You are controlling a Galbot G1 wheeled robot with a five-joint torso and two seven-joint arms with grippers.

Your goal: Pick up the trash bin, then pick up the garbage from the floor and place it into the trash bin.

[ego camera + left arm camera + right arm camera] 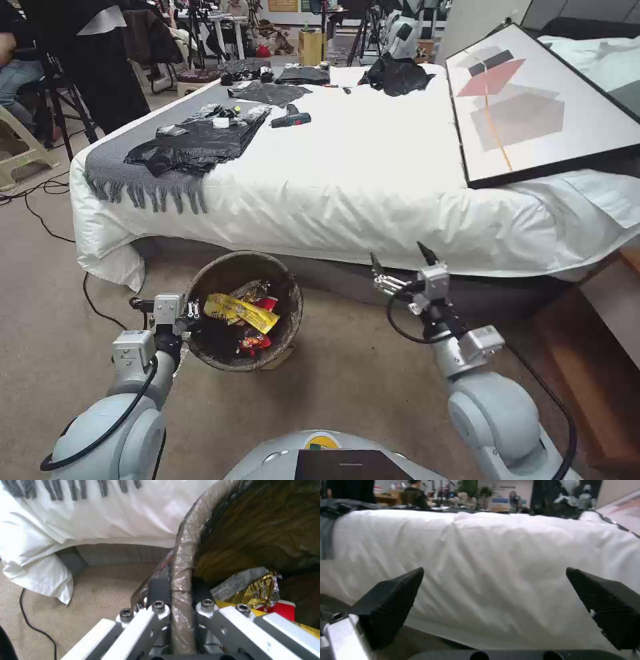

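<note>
Though small print shows on a crumpled white wrapper (238, 583) among the snack wrappers (241, 312) inside the trash bin (288, 319), none of it is legible. The bin sits by the bed (360, 180), its mouth tipped toward the robot. The left gripper (181, 590), arm reaching forward low, is clamped on its bagged rim; the right gripper (400, 261) points at the bed, jaws spread wide, holding nothing.

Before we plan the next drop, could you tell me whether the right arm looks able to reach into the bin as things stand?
Probably yes. The right gripper is open, holds nothing and hangs beside the bin, whose mouth is uncovered; the left gripper grips only its left rim.
</note>
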